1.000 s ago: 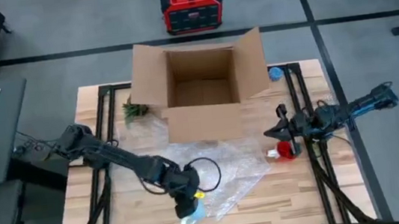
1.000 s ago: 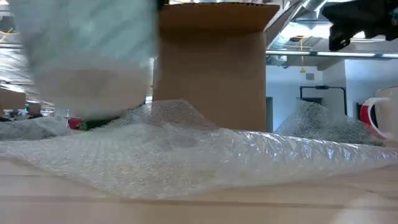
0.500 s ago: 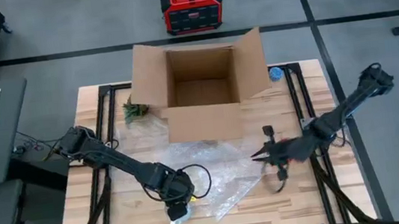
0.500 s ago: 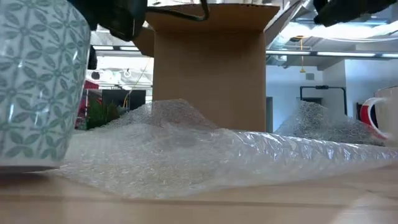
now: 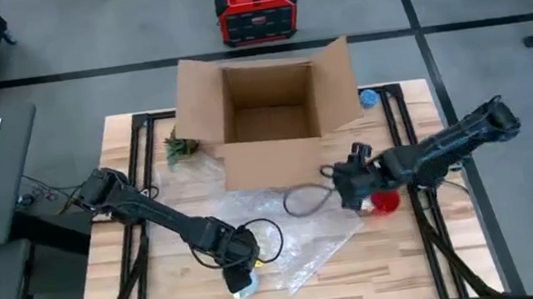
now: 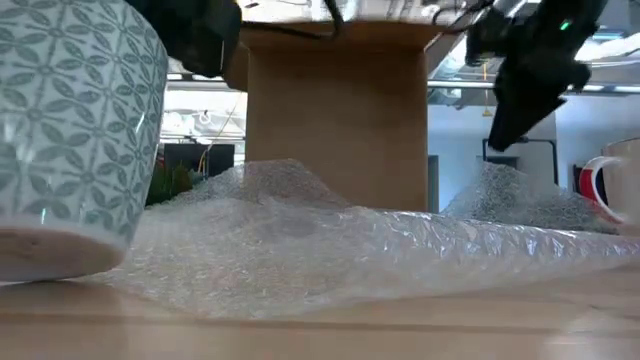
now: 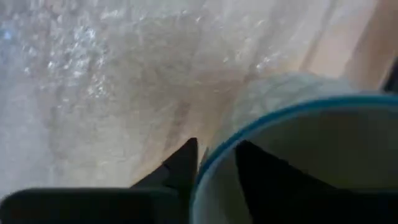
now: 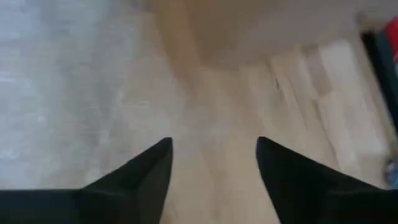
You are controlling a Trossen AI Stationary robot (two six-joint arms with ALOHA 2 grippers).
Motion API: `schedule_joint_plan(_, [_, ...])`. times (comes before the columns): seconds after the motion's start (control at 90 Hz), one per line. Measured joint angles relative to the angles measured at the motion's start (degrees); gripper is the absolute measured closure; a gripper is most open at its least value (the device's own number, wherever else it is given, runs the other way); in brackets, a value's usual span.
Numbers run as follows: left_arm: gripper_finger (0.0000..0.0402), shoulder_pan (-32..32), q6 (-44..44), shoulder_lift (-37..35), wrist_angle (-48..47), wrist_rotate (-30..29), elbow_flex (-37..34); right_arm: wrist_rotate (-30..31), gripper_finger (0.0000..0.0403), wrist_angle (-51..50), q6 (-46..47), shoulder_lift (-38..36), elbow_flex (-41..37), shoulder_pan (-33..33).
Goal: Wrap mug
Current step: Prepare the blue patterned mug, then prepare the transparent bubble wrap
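Low view, nearest the lens: patterned teal-and-white mug [image 6: 75, 140] fills upper left of frame. It looks tilted, base edge touching the wood tabletop [image 6: 320, 330] just beside the near edge of the bubble wrap sheet [image 6: 330, 250].

Left gripper [image 7: 211, 163] is closed on the mug rim, one finger inside, one outside, per left wrist view. In high view this sits lower centre-left, at the sheet's near corner [image 5: 244, 278].

Risk 1: rim pinch is a thin hold. If the mug is let go while tilted, it could tip or roll off the wrap, poss. off the table's near edge.

Risk 2: mug is at the sheet's edge, not mid-sheet. Wrap may not cover it unless it is moved further on.

Mid-frame in high view: right gripper [image 5: 348, 182] hovers over the sheet's far right corner, fingers spread wide, holding nothing (right wrist view).

Risk 3: red-and-white mug [image 5: 383, 201] sits just beside that gripper; a sweep could knock it. A wrap grab could also drag the sheet out from beside the patterned mug.

Far: open cardboard box [image 5: 268, 119] at upper centre, touching the sheet's far edge. Small plant [image 5: 179, 145] left of it.
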Motion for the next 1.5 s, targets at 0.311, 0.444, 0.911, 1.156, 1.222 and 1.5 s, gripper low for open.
schedule_joint_plan(0.311, [0.0222, -0.02, 0.85, 0.04, -0.09, 0.12, -0.08, -13.07, 0.0140, 9.93, -4.36, 0.00, -5.86, -9.00])
schedule_joint_plan(0.444, [0.0221, -0.02, 0.77, -0.54, -0.22, 0.10, -0.08, -16.53, 0.0148, 12.66, -4.43, 0.00, -7.82, -9.39])
schedule_joint_plan(0.911, [0.0223, 0.45, 1.61, -9.33, 1.88, -11.05, 0.03, -16.45, 0.0388, 16.24, -5.76, -0.01, -9.63, -5.60])
schedule_joint_plan(1.156, [0.0248, 6.79, 6.27, -8.48, 7.90, -17.15, -6.85, -16.18, 0.0401, 14.48, -8.50, -2.85, -3.94, 4.48])
schedule_joint_plan(1.222, [0.0257, 8.51, 6.66, -8.48, 8.79, -17.18, -10.02, -16.16, 0.0402, 14.04, -9.51, -4.42, -2.50, 8.28])
schedule_joint_plan(1.5, [0.0285, 12.94, 6.82, -8.49, 18.90, -17.44, -22.32, -24.05, 0.0403, 11.29, -12.19, -11.08, -0.92, 26.79])
